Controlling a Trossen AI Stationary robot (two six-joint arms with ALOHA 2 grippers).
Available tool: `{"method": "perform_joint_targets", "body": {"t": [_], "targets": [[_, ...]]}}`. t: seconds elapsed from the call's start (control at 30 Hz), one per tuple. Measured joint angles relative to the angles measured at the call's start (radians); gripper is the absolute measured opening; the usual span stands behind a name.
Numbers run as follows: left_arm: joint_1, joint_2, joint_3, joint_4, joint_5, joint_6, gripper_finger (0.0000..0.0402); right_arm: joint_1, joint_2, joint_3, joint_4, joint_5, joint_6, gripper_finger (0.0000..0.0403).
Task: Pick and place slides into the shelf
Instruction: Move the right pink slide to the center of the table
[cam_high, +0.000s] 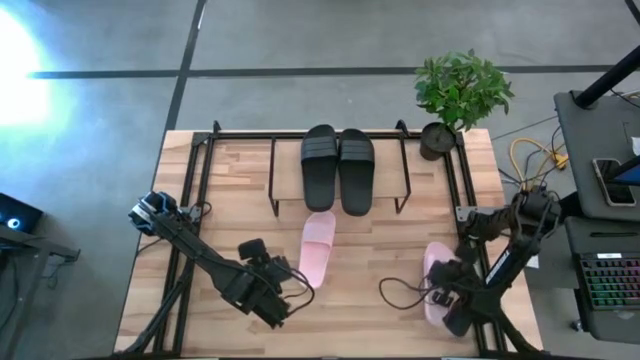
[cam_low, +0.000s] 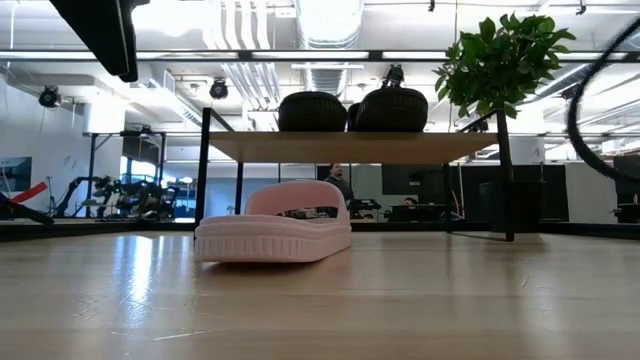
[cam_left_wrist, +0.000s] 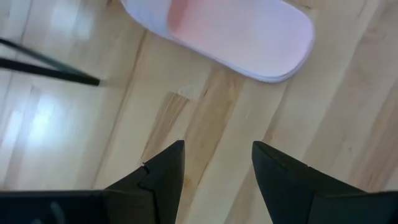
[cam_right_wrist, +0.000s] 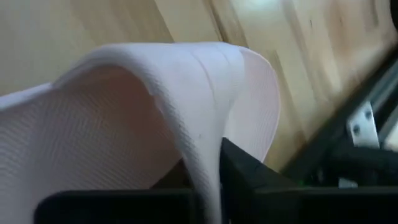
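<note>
The shelf (cam_high: 288, 160) stands at the table's far middle, and the black pair (cam_high: 338, 168) lies on its wood top (cam_low: 350, 146). One pale pink slide (cam_high: 318, 248) lies sole down on the table in front of it. My left gripper (cam_high: 277, 290) hovers open just short of this slide's near end (cam_left_wrist: 249, 37), touching nothing. The second pink slide (cam_high: 436, 278) lies near the table's right side, with my right gripper (cam_high: 448, 297) shut on it. The low view shows only the middle pink slide (cam_low: 275, 228). My right gripper is shut on the second pink slide's strap (cam_right_wrist: 186, 106), at the strap's edge. One dark finger (cam_right_wrist: 249, 177) shows beside the edge; the strap hides part of the other. The fingers come from the table's near right. Whether the slide is lifted I cannot tell.
A potted plant (cam_high: 445, 110) stands at the table's far right corner beside the shelf. Black frame rails (cam_high: 190, 190) run along the table's left and right sides. A black cable (cam_high: 400, 297) loops on the wood near my right gripper. Bare wood lies between the two pink slides.
</note>
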Motion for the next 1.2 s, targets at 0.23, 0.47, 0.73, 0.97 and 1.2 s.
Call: {"method": "perform_joint_targets", "body": {"t": [0.23,0.47,0.73,0.97,1.2], "targets": [[0.004,0.0,-0.081,0.001,0.011,-0.204,0.0173,-0.112,-0.004,0.09,0.015,0.209,-0.209,0.0014],[0.003,-0.045,-0.197,0.186,0.062,-0.274,0.017,-0.301,-0.004,0.164,0.149,0.356,-0.518,0.0013],[0.001,-0.213,-0.373,0.389,0.012,-0.273,0.0131,-0.52,0.022,0.171,0.327,0.411,-0.63,0.0013],[0.001,-0.325,-0.509,0.419,-0.053,-0.264,0.0116,-0.612,0.092,0.24,0.426,0.479,-0.775,0.0013],[0.001,-0.377,-0.618,0.534,-0.051,-0.265,0.0115,-0.621,0.2,0.306,0.441,0.531,-0.89,0.0014]]}}
